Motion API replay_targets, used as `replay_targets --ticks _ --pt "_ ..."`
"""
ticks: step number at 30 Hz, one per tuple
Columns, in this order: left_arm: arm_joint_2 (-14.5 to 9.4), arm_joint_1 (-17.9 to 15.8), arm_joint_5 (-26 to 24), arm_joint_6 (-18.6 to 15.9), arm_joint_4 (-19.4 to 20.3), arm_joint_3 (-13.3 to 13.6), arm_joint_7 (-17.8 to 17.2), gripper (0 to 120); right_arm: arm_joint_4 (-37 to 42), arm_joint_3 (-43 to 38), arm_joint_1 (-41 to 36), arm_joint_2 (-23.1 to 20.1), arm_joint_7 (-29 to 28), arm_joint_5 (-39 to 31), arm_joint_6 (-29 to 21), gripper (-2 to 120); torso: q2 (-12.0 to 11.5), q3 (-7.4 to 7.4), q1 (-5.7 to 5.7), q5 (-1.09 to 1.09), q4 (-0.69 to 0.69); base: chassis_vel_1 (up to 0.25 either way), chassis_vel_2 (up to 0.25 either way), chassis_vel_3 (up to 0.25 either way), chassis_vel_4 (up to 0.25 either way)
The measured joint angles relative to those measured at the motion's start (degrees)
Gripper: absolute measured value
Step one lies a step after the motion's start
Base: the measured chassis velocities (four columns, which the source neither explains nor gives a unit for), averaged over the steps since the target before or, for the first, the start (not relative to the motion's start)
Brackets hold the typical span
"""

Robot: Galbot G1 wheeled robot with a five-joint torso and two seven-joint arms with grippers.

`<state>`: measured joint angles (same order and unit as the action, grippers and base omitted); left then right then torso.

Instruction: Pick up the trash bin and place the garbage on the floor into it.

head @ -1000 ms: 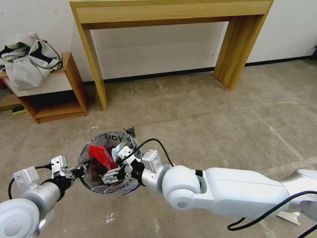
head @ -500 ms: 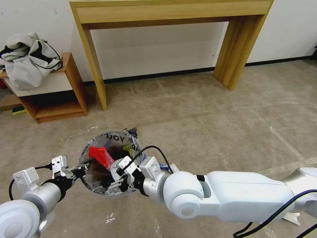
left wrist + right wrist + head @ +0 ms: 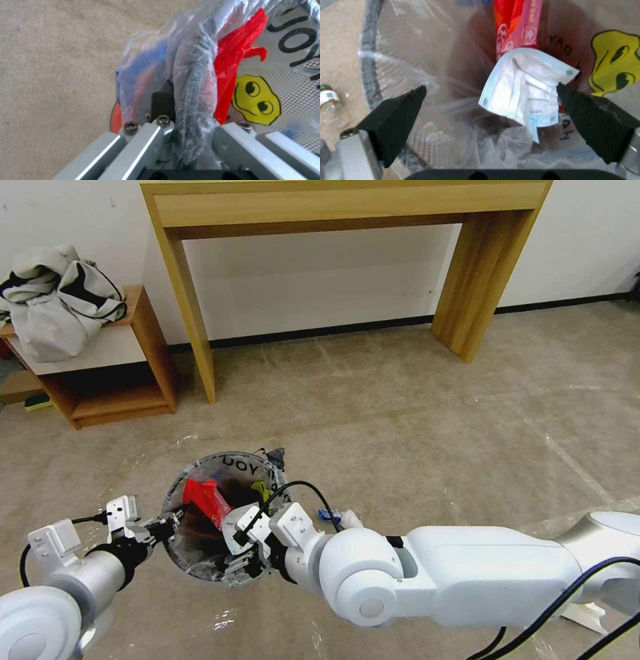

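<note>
Litter drop looked done: right hand [image 3: 490, 105] hung wide open, empty, over the round grey bag-lined trash bin [image 3: 200, 570], left hand [image 3: 163, 525] clamping its nine-o'clock rim. Next: fetching the small clear plastic bottle [image 3: 328, 106].

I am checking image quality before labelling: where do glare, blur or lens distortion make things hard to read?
Head view: wide lens bows the wooden table. Left wrist view: the left gripper, clamped on the trash bin rim, looks soft; the plastic liner veils the colours. Right wrist view: open right gripper, crisp face mask.
</note>
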<state>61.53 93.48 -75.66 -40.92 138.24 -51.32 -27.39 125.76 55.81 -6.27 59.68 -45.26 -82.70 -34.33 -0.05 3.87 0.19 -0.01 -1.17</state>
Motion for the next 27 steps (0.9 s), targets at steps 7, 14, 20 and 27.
replay_targets --ticks 7,14,20,27 --pt "-0.27 -0.17 0.23 0.02 -0.70 0.12 -0.10 1 0.63 -4.17 -0.69 -0.48 0.15 1.29 0.92 100 0.00 0.00 0.00 0.00 0.00 0.000 0.000 0.000 0.000" --pt "-0.52 -0.27 0.34 0.02 -1.31 0.09 -0.10 1 1.95 -9.01 -1.15 -1.14 3.25 3.33 3.64 100 0.00 0.00 0.00 0.00 0.00 0.000 0.000 0.000 0.000" --pt "-0.60 -0.49 0.39 0.02 -1.69 0.14 -0.07 1 2.17 -11.02 -1.19 -0.85 4.56 3.54 5.22 100 0.00 0.00 0.00 0.00 0.00 0.000 0.000 0.000 0.000" --pt "-0.62 -0.48 0.39 0.02 -1.83 0.07 -0.04 1 2.23 -11.64 -1.42 -0.16 6.40 3.92 7.55 100 0.00 0.00 0.00 0.00 0.00 0.000 0.000 0.000 0.000"
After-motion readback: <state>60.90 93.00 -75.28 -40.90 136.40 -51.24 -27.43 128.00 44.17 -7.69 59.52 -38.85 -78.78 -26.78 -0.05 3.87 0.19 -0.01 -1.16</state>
